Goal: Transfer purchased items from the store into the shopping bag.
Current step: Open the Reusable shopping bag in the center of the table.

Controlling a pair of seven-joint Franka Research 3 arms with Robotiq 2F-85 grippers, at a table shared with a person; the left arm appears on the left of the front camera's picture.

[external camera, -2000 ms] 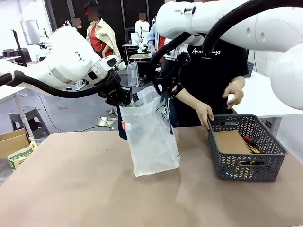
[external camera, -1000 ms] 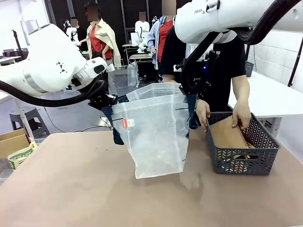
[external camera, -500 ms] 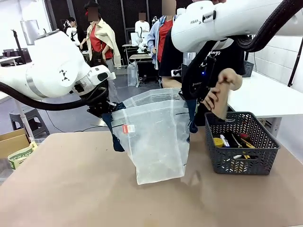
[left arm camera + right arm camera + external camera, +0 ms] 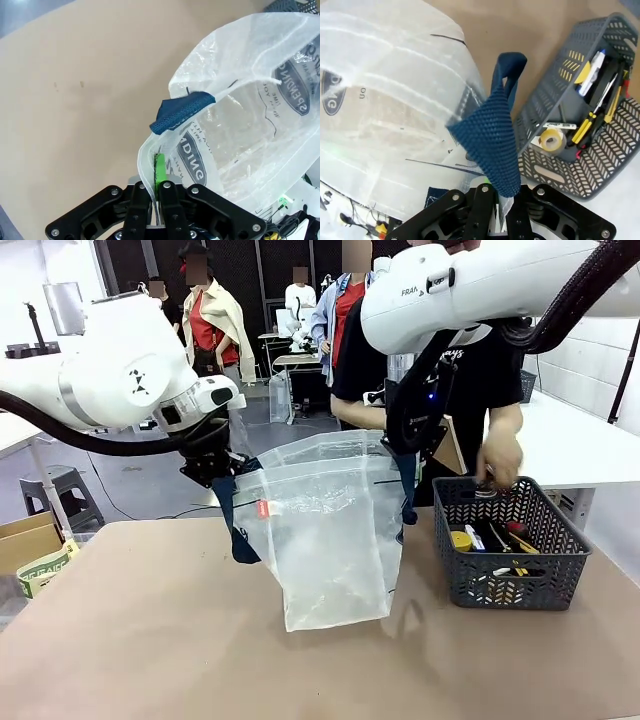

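The shopping bag (image 4: 325, 535) stands open on the table, held up by its rim from both sides. My left gripper (image 4: 215, 472) is shut on its left rim; in the left wrist view the gripper (image 4: 156, 189) pinches the plastic below a navy strap (image 4: 182, 112). My right gripper (image 4: 406, 445) is shut on the right rim, where a navy strap (image 4: 492, 142) hangs over the gripper (image 4: 495, 194). The basket (image 4: 510, 585) sits to the right, holding a yellow tape roll (image 4: 551, 140) and pens. A person's hand (image 4: 498, 458) hovers over it, with a flat brown piece (image 4: 452, 445) beside it.
The brown table (image 4: 150, 640) is open at the left and front. A cardboard box (image 4: 30, 550) sits off the table's left edge. The person stands at the far side behind the basket; other people and tables are farther back.
The person's hand has dropped from above the basket toward its back rim, while the flat brown piece has moved left, behind my right gripper. Both grippers keep the bag held open, after moving farther apart.
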